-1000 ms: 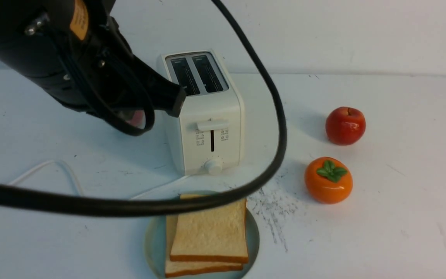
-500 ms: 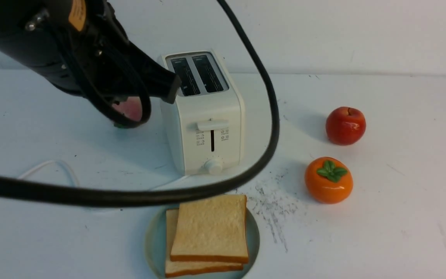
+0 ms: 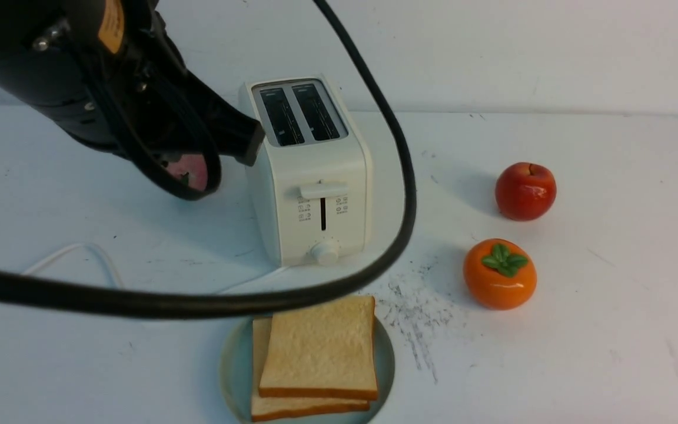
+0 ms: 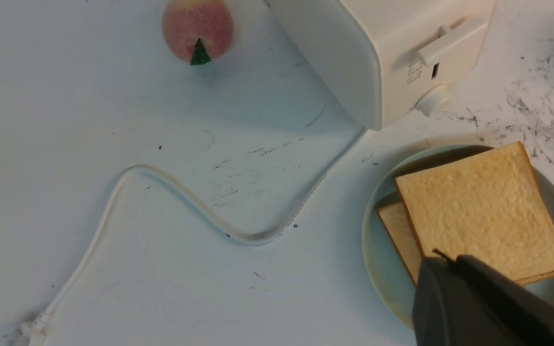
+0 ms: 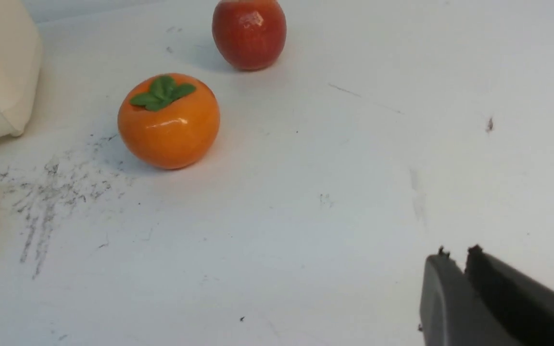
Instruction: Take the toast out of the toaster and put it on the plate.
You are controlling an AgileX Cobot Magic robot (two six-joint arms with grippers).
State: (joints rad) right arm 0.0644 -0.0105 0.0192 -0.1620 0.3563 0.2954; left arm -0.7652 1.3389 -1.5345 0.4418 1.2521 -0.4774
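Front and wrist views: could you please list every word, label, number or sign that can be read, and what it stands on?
No text can be quoted as readable.
Toaster, front: small grey icons beside the lever slot, too small to read.
Orange label on the left arm: blurred, unreadable.
No other text shows.

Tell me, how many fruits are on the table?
3. A red apple sits right of the toaster, an orange persimmon nearer the robot than it, and a pink peach left of the toaster, half hidden in the front view.
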